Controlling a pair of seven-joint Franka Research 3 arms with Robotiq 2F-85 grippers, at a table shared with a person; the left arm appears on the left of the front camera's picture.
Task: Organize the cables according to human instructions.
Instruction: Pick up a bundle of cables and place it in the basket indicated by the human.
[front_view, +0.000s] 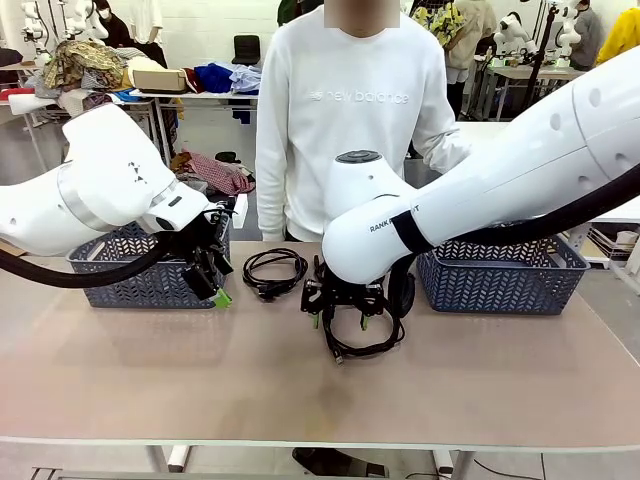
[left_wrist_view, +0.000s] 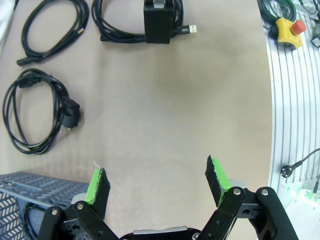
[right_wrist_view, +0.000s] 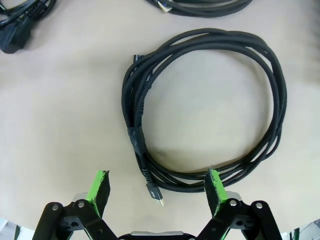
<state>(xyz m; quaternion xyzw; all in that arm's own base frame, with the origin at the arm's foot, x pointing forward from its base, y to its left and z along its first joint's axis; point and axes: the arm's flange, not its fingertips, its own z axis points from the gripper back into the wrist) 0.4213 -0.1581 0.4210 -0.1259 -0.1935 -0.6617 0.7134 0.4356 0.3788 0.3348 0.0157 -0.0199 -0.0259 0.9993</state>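
Tan table (front_view: 150, 380), person (front_view: 350, 120) standing at far side, left basket (front_view: 140, 270) and right basket (front_view: 500, 275) at its ends. Left gripper (left_wrist_view: 157, 177): jaws wide over bare tabletop. Right gripper (right_wrist_view: 157, 182): jaws wide, over the edge of one coiled cable (right_wrist_view: 272, 100); other cables (left_wrist_view: 30, 115) lie mid-table, between baskets.

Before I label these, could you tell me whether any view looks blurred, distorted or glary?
Front view: sharp, evenly lit, soft shadows on the table. Left wrist view: the table's edge bows, wide-lens distortion. Right wrist view: cable crisp, faint shadow, no glare.
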